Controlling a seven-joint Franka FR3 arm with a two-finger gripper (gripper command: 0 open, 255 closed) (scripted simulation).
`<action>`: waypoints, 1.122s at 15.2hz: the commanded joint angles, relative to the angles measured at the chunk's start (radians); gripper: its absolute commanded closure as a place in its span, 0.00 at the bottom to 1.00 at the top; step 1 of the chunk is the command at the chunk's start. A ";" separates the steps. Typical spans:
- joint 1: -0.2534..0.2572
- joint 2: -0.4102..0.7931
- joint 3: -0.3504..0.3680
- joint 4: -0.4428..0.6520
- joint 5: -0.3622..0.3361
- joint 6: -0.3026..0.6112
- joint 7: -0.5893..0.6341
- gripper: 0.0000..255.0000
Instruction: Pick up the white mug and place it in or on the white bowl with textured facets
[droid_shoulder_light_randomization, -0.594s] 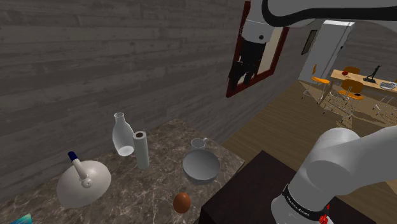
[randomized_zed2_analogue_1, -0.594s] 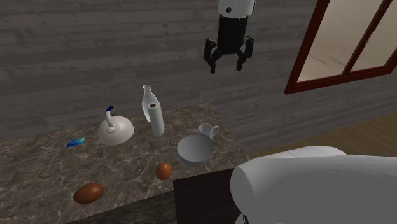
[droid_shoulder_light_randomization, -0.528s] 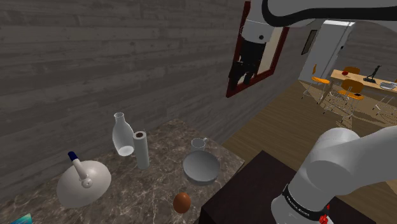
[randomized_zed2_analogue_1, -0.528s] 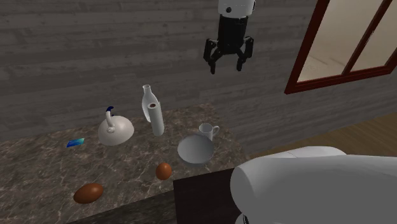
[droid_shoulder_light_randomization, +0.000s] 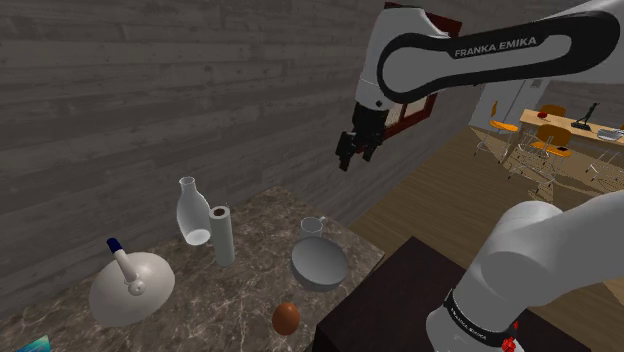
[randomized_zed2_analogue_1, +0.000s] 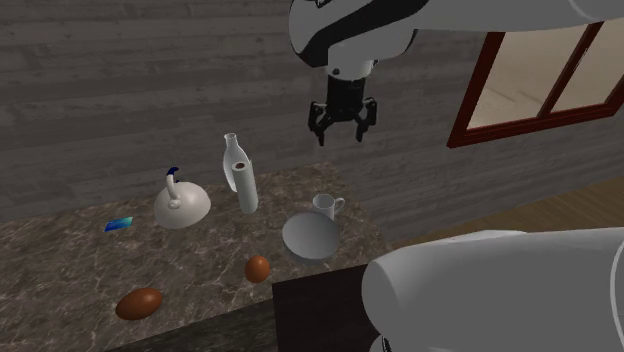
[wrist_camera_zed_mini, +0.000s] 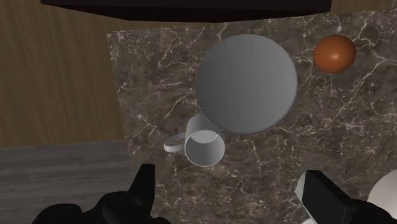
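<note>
The marble-topped table (droid_shoulder_light_randomization: 255, 212) runs along the plank wall, and the white arm (droid_shoulder_light_randomization: 470, 55) reaches out high over its far end. Below it sits the white bowl (randomized_zed2_analogue_1: 310, 236), the biggest piece at that end. It looks smooth and grey inside, and I can't make out any facets from here.

The black gripper (randomized_zed2_analogue_1: 340, 130) hangs well above the tabletop, pointing straight down. Its fingers are spread wide with nothing between them. Seen from the hand itself, the gripper (wrist_camera_zed_mini: 232, 184) is nearly over the white mug (wrist_camera_zed_mini: 205, 147).

The mug (randomized_zed2_analogue_1: 325, 206) stands just beside the bowl (wrist_camera_zed_mini: 247, 83), on the side nearer the wall and close to the table's edge. I can't tell whether the two are touching.

That closeness worries me most. A finger coming down on the bowl side could strike the rim and shove the bowl or tip the mug. The handle seems to lie roughly along the line the fingers close on, so a finger may land on it and twist the mug instead of seating on the wall. A nudge outward could send it off the edge.

The mug is upright, its long axis vertical and its mouth facing up. The handle sticks out away from the bowl, toward the table's edge.
</note>
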 joint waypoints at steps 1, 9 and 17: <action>-0.003 0.040 0.021 -0.032 0.003 0.082 0.035 0.00; -0.039 0.283 0.106 -0.103 -0.023 0.421 0.188 0.00; -0.124 0.625 0.188 -0.053 -0.231 0.720 0.461 0.00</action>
